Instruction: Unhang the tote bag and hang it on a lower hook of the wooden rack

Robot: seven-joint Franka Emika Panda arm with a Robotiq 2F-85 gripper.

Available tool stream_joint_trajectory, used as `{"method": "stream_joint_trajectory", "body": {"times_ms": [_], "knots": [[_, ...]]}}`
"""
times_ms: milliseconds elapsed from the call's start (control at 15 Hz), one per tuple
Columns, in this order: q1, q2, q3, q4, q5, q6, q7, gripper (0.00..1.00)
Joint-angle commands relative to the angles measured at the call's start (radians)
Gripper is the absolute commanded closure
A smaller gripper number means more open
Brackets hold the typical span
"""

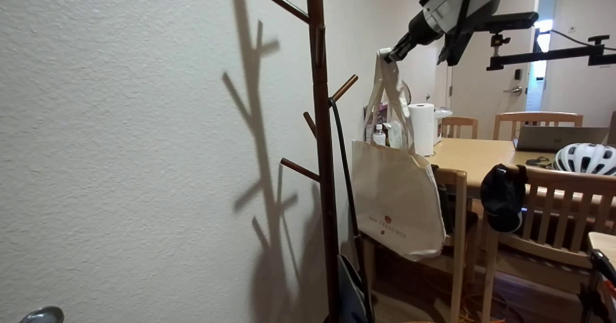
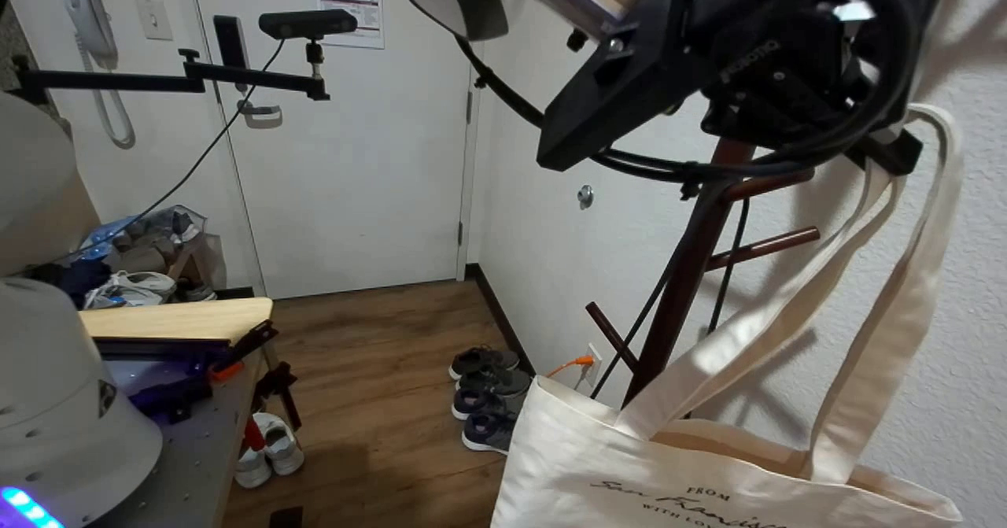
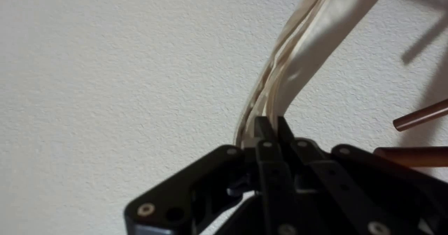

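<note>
Wrist view has the claw (image 3: 274, 125) clamped on the straps (image 3: 315, 49), its tips nearly meeting around them. The bag (image 1: 397, 202) hangs from it beside the rack (image 1: 323, 135), off every hook as far as the views show, so the unhanging looks done and the rehanging comes next. A bare low hook (image 1: 301, 170) slants up and out from the rack and seems a good target; the taken hook (image 1: 345, 88), over which a black strap (image 1: 344, 155) hangs, is better left alone, though I cannot tell whether the bag brushes that strap. Swing well out from the rack before lowering, lest the straps snag on a higher hook (image 1: 286, 5). In an exterior view the straps (image 2: 893, 339) spread into a gap below the claw: aim it at the low hook's tip and get every loop past, not just one. Go slowly, since a soft bag will likely sway. Let go only once the hook bears the weight, then back away from the rack.
</note>
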Motion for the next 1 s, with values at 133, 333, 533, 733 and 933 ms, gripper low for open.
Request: {"method": "stream_joint_trajectory", "body": {"times_ms": [133,333,533,733,933], "knots": [[-0.263,-0.081,0.289,-0.037,0.064,0.000,-0.145,0.96],[-0.215,-0.047,0.345,-0.056,0.104,-0.044,-0.152,0.96],[-0.199,-0.012,0.399,-0.091,0.103,-0.154,-0.117,0.96],[-0.180,0.023,0.406,-0.122,-0.002,-0.265,-0.037,0.96],[-0.178,0.077,0.390,-0.111,-0.152,-0.405,0.024,0.96]]}}
